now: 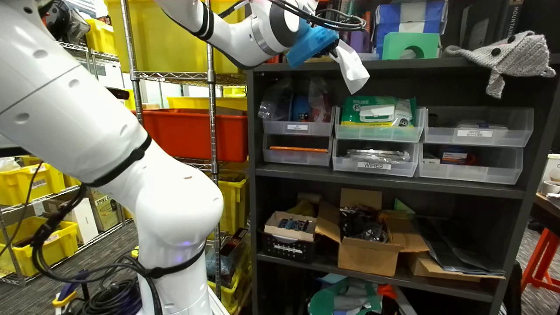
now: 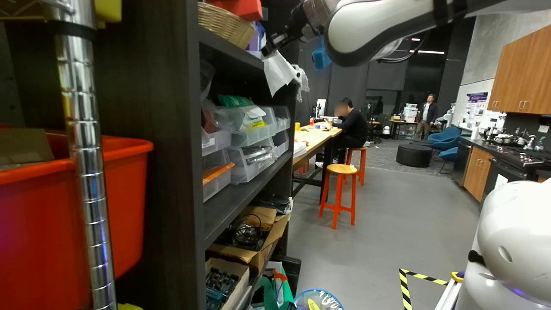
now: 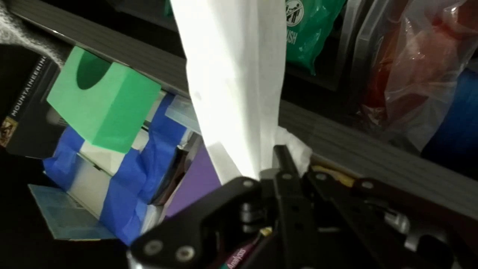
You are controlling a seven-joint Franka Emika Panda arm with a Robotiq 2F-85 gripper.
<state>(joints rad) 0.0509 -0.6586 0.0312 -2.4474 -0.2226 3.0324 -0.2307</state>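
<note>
The tool (image 3: 278,168) is closed, its two fingers brought together with one end of a white paper (image 3: 231,93) pinched between them. The paper is held by that end, and its free part is seen hanging below the tool in both exterior views. Just behind the tool a blue cover (image 1: 313,46) is fitted on the arm. In the wrist view the edge of the surface (image 3: 373,157), a dark shelf board, is crossed by the paper; whether the two are touching cannot be told. Near the tool a purple thing (image 3: 194,183) is placed on the surface. To the right of the tool in an exterior view, a green block (image 1: 411,45) is set in front of a blue and white box (image 1: 411,17), and farther off a grey knitted toy (image 1: 523,52) is draped partly over the edge. Below the tool, a green packet (image 1: 376,111) is contained in a clear bin (image 1: 378,134), under which a bin marked WIRES (image 1: 374,166) is stacked. Lower still, an open cardboard box (image 1: 367,258) is kept. Well apart from the tool, a stool (image 2: 340,170) and a seated person (image 2: 355,129) can be seen.
</note>
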